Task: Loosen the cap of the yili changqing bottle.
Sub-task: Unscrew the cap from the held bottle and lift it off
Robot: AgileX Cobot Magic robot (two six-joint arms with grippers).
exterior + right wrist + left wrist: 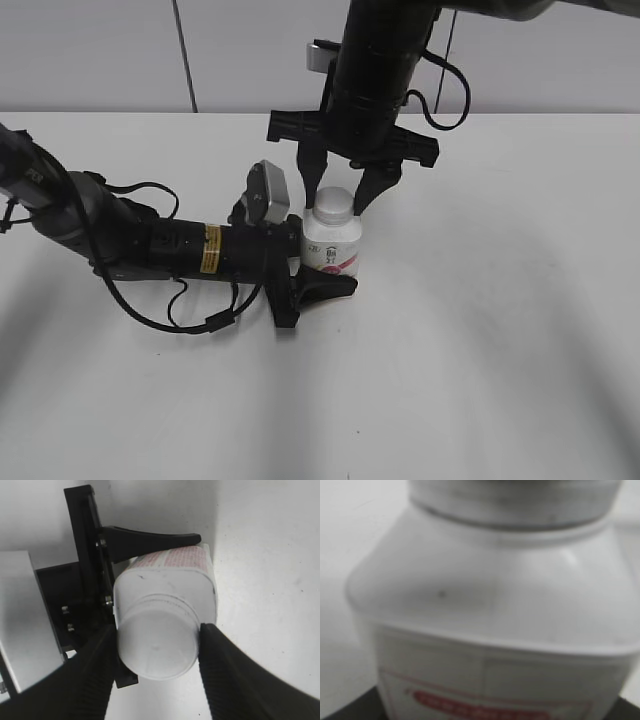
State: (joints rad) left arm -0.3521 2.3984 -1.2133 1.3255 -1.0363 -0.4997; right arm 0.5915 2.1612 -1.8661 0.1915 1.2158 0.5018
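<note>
Left gripper [322,262] comes in low from the left, lying flat on the white table [500,350], jaws around the body of the yili changqing bottle [332,246]. One black finger runs along the front face below the pink label, and the right wrist view shows another against the far side, so I read it as clamped on the body, holding the bottle upright. Left wrist view is just blurred bottle shoulder filling the frame, dark fingertips visible at both bottom corners

Bottle stands near table centre, just in front of the right arm. Looks like thin white plastic, small and light, squarish with rounded shoulders; my guess is the walls flex if squeezed hard, so the flat sides low down are the right place to brace it. Smooth surface, could spin in the clamp under torque

Right gripper [341,192] hangs straight down over the bottle, fingers straddling the cap [333,206]. In the right wrist view both ribbed pads [220,670] sit at the cap's sides, touching or a hair off, can't tell which. Jaws narrowed to about cap width; firm grip not confirmed

Cap is a wide smooth disc with little visible knurling, so pinch it across the diameter, square, before twisting. Cap looks fully seated, loosening not yet started
</note>
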